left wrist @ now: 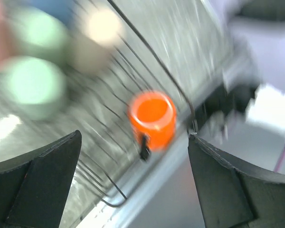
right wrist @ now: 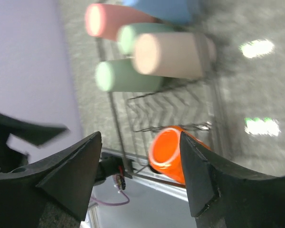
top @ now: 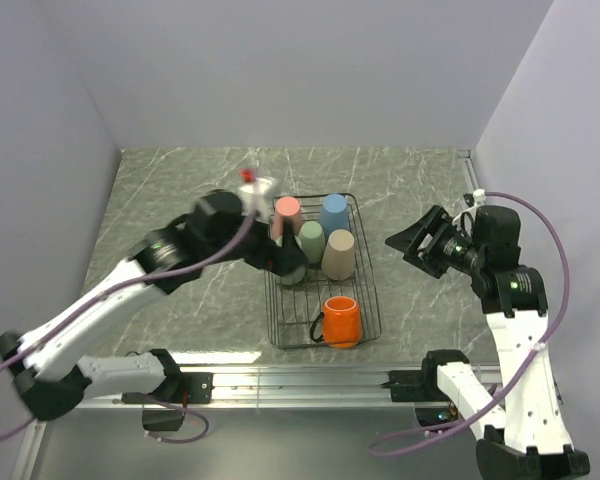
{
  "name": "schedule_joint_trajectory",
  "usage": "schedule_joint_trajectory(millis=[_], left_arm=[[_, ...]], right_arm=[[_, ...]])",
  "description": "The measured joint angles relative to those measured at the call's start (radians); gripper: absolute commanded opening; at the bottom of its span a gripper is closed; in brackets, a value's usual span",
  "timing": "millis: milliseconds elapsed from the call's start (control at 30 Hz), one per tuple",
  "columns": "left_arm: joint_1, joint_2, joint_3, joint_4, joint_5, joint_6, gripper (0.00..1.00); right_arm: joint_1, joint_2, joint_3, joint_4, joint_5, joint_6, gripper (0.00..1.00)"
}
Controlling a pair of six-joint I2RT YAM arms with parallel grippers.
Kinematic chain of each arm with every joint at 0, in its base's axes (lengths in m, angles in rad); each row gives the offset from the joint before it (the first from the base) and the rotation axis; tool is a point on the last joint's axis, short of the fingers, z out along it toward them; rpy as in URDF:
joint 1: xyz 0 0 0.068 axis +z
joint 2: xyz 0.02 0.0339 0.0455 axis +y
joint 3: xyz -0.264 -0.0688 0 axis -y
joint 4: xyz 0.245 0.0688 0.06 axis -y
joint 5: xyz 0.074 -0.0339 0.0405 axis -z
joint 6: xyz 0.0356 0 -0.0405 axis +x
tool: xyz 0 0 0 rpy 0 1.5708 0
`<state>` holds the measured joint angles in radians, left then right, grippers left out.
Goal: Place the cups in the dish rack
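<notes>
The black wire dish rack [top: 373,300] sits mid-table. In its far half stand the salmon-pink [top: 287,213], blue [top: 333,213], pale green [top: 311,240] and beige [top: 338,254] cups. Another pale green cup [top: 294,274] stands at the rack's left side, partly hidden by my left gripper [top: 283,260], which hovers open and empty over that edge. The orange mug [top: 341,320] stands mouth up in the near right corner. My right gripper [top: 416,246] hangs open and empty right of the rack. The blurred left wrist view shows the mug [left wrist: 152,115]. The right wrist view shows it [right wrist: 167,153] between the fingers, farther off.
Grey walls close in the marble-patterned table [top: 180,190] on the left, back and right. A metal rail [top: 300,380] with both arm bases runs along the near edge. A small white and red fitting [top: 255,182] on the left arm sticks up near the rack's far left corner.
</notes>
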<state>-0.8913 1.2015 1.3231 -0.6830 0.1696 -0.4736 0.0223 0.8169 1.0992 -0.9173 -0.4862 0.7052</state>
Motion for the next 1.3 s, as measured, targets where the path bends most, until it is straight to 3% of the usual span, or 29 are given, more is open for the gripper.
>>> schedule_joint_trajectory(millis=[300, 700, 900, 1067, 1300], left_arm=[[0.126, -0.352, -0.153, 0.05, -0.42, -0.135, 0.99], [0.132, -0.463, -0.293, 0.048, -0.838, -0.217, 0.99], [0.135, -0.532, -0.439, 0.133, -1.046, -0.219, 0.99], [0.141, -0.63, -0.617, 0.219, -1.109, -0.181, 0.99], [0.147, -0.635, -0.695, 0.254, -1.122, -0.148, 0.99]], right_arm=[[-0.001, -0.17, -0.006, 0.114, -0.137, -0.036, 0.83], [-0.001, -0.249, -0.005, 0.049, -0.147, -0.093, 0.84], [0.0, -0.259, 0.004, 0.007, -0.137, -0.115, 0.87], [0.025, -0.259, 0.048, -0.017, -0.112, -0.145, 0.91], [0.086, -0.264, 0.094, -0.027, -0.076, -0.184, 0.93]])
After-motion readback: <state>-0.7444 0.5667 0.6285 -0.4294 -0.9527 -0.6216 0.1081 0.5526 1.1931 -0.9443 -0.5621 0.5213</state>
